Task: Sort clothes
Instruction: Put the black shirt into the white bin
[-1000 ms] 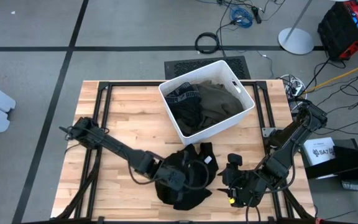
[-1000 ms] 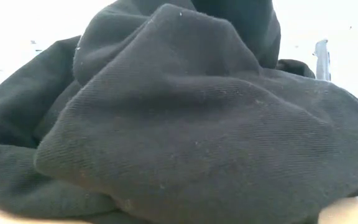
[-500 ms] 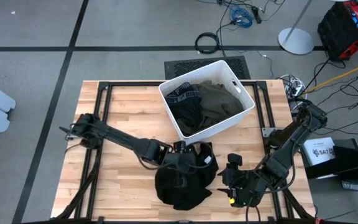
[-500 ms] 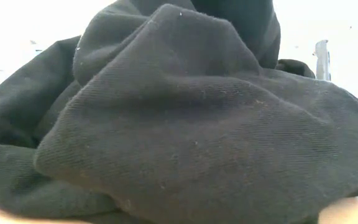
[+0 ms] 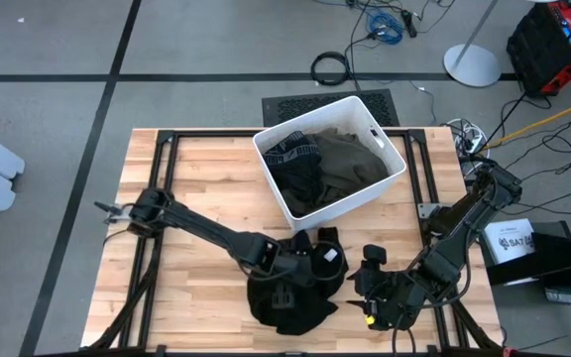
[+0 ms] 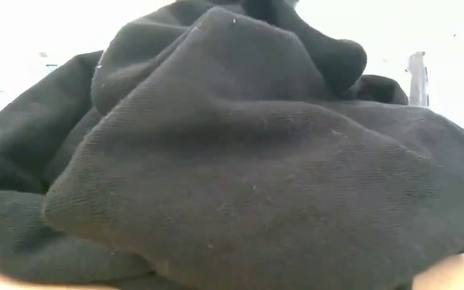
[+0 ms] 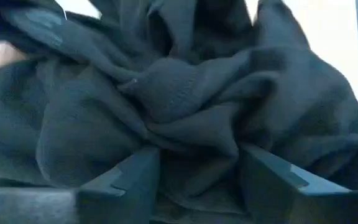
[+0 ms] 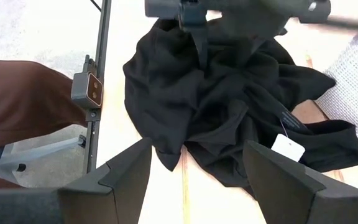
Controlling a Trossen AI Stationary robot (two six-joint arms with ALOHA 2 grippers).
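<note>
High view: the wooden worktop (image 5: pixel 196 183) carries a white bin (image 5: pixel 390 164) toward 12 o'clock, with dark olive-green fabric (image 5: pixel 350 159) and a black patterned piece (image 5: pixel 293 159) lying inside it. At about 6 o'clock from the bin, a black garment (image 5: pixel 300 297) lies crumpled on the boards, a white tag (image 5: pixel 331 256) showing on its edge nearest the bin. The left gripper (image 5: pixel 287 278) reaches in from 9 o'clock and sits right on the heap. The right gripper (image 5: pixel 373 266) rests at 3 o'clock of the garment, apart from it.

Low view: the black garment (image 6: pixel 232 161) fills nearly everything — folds piled on a strip of worktop (image 6: pixel 457 274).

Left wrist view: the left gripper (image 7: pixel 199 180) has its fingers (image 7: pixel 129 177) spread, with bunched black cloth (image 7: pixel 185 106) lying between and ahead of them; whether it is pinched I cannot tell.

Right wrist view: the right gripper (image 8: pixel 197 177) stands spread with bare worktop (image 8: pixel 166 199) between its fingers, nothing held. Ahead lies the black garment (image 8: pixel 222 93) with its tag (image 8: pixel 286 147); the left arm (image 8: pixel 229 9) hangs over it. A brown trouser leg shows beyond the worktop edge.
</note>
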